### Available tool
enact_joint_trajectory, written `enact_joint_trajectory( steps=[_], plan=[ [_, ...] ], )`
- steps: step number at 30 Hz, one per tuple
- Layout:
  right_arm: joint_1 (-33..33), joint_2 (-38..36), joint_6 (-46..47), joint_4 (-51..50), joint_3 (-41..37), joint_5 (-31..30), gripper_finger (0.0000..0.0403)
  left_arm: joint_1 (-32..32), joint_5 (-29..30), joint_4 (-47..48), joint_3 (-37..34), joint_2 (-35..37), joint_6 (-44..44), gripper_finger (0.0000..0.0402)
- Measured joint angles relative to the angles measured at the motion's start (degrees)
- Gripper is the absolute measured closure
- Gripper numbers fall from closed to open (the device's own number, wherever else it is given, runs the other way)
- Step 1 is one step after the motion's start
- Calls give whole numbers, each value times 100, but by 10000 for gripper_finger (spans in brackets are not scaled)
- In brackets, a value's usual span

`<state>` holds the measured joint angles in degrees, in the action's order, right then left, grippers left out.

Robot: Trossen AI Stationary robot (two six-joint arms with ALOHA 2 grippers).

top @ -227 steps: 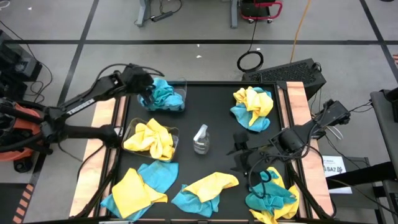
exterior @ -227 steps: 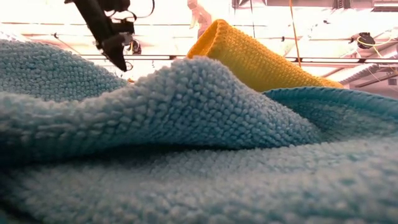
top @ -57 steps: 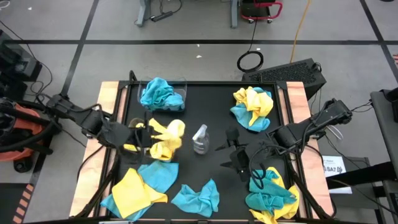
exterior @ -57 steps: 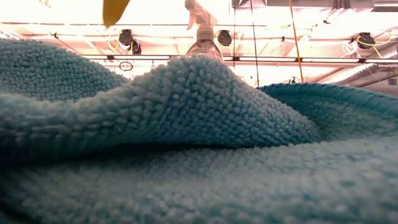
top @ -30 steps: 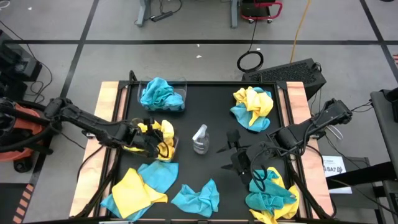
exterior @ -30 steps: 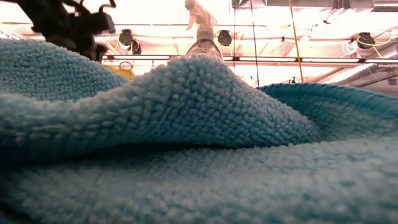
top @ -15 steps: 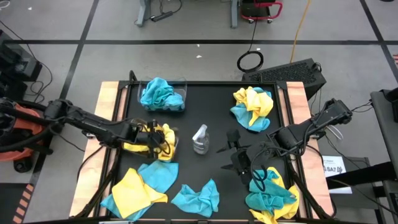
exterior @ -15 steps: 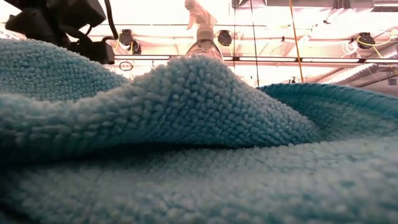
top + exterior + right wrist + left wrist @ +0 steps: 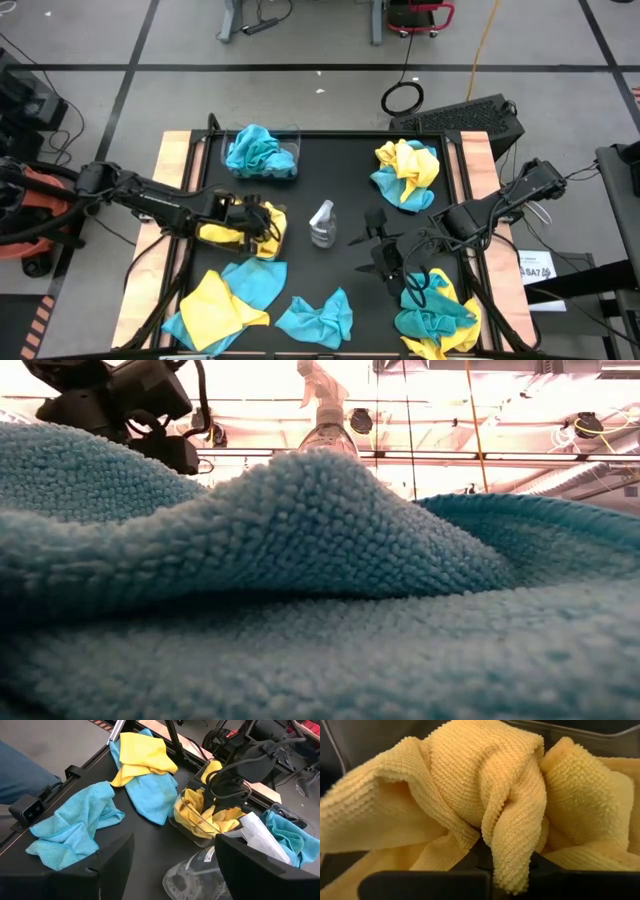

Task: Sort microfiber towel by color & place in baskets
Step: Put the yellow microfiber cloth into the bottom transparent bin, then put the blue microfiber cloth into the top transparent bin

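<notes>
Yellow microfiber towels [image 9: 252,226] fill the clear basket [image 9: 281,226] at the left-middle of the black desk [image 9: 340,180], and the left end effector [image 9: 262,223] is down inside that basket among them. In the left wrist view a fold of yellow cloth [image 9: 507,815] hangs between its two dark fingers; whether the fingers are pressed on the fold or parted around it cannot be told. A second clear basket [image 9: 290,150] at the far left of the desk holds teal-blue towels [image 9: 256,150]. A clear spray bottle [image 9: 322,222] stands just beside the yellow-filled basket, toward the desk's middle. Loose towels lie around: a yellow and teal pair [image 9: 232,294] at the near left corner, a single teal towel [image 9: 318,319] at the near edge, a mixed heap [image 9: 407,171] at the far right, and another mixed heap [image 9: 436,312] at the near right. The right end effector [image 9: 378,250] hovers right of the bottle with its fingers spread apart and nothing between them.
</notes>
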<state>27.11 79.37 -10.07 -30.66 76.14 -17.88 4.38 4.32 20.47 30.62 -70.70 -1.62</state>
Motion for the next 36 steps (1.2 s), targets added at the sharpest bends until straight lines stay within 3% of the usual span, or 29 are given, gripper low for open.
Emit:
enact_joint_trajectory(
  steps=[8,17,30,36],
  plan=[
    [0,0,46,-21,0,-1,133,-105,-55,291,123,-7,115,270],
    [0,0,46,-87,0,-1,133,-101,-32,1644,1146,-17,148,164],
    [0,0,261,-314,0,6,133,-98,-90,3362,2477,-5,202,143],
    [0,0,279,-294,-8,199,133,55,-110,3504,2703,-4,86,143]
  ],
)
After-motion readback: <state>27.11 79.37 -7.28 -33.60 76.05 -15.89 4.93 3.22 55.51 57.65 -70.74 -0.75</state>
